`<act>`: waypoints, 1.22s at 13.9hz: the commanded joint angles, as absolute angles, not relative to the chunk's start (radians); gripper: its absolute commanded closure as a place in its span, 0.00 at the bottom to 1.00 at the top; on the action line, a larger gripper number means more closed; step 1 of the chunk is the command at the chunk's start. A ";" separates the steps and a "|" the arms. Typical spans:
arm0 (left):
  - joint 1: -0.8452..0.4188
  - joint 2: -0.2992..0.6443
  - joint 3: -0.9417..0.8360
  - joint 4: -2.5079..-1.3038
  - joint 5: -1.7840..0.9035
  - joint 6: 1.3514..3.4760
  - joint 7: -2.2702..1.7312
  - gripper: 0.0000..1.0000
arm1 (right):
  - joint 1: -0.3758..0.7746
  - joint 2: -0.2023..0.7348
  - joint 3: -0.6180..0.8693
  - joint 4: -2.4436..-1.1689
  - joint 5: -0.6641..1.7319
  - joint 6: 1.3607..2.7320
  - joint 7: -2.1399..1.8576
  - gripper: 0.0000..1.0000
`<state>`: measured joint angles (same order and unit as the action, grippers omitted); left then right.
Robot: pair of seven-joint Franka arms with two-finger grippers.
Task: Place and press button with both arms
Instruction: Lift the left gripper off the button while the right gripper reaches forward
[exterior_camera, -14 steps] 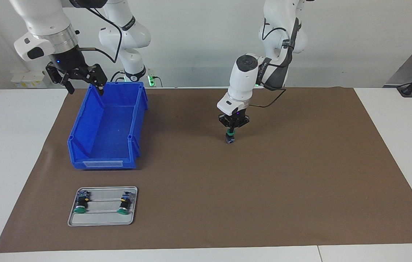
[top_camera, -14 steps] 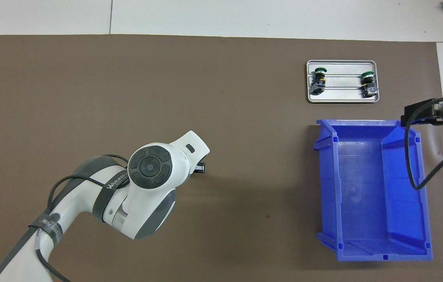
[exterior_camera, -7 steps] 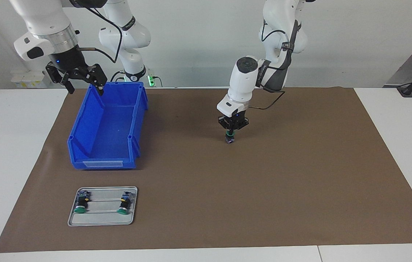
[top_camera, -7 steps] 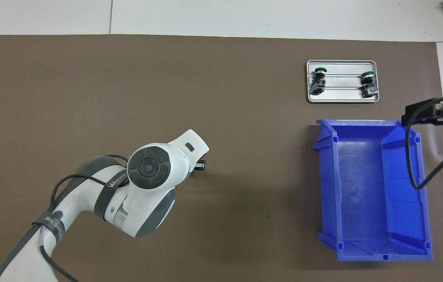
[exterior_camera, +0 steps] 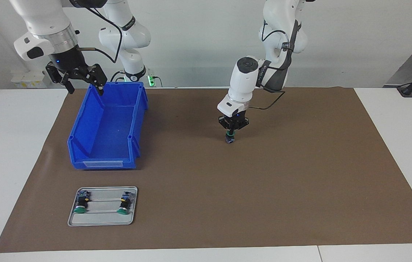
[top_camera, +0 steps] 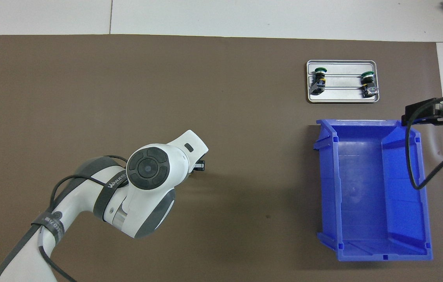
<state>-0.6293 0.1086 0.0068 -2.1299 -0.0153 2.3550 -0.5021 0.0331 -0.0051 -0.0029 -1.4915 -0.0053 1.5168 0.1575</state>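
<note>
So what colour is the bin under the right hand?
Blue, the bin is plain all over; the facing view shows it best.

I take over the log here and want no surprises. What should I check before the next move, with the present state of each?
1. Button stands upright on the brown mat: ok.
2. Left gripper shut, tips on the button's green cap: ok.
3. Right gripper open, holding nothing, over the blue bin edge: ok.
4. Two spare buttons in the metal tray: ok.
5. Button fully pressed: cannot tell.
</note>
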 commanded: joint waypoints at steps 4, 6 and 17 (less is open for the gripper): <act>-0.559 0.121 0.014 -1.941 -0.017 2.130 -0.491 1.00 | 0.051 -0.018 0.008 -1.503 0.021 1.522 0.184 0.00; -0.487 0.121 0.015 -1.870 -0.017 2.039 -0.427 1.00 | 0.096 -0.020 0.008 -1.515 0.021 1.537 0.230 0.01; -0.077 0.081 0.025 -1.621 -0.014 1.720 0.031 0.75 | 0.400 -0.014 0.011 -1.778 0.048 1.905 0.515 0.01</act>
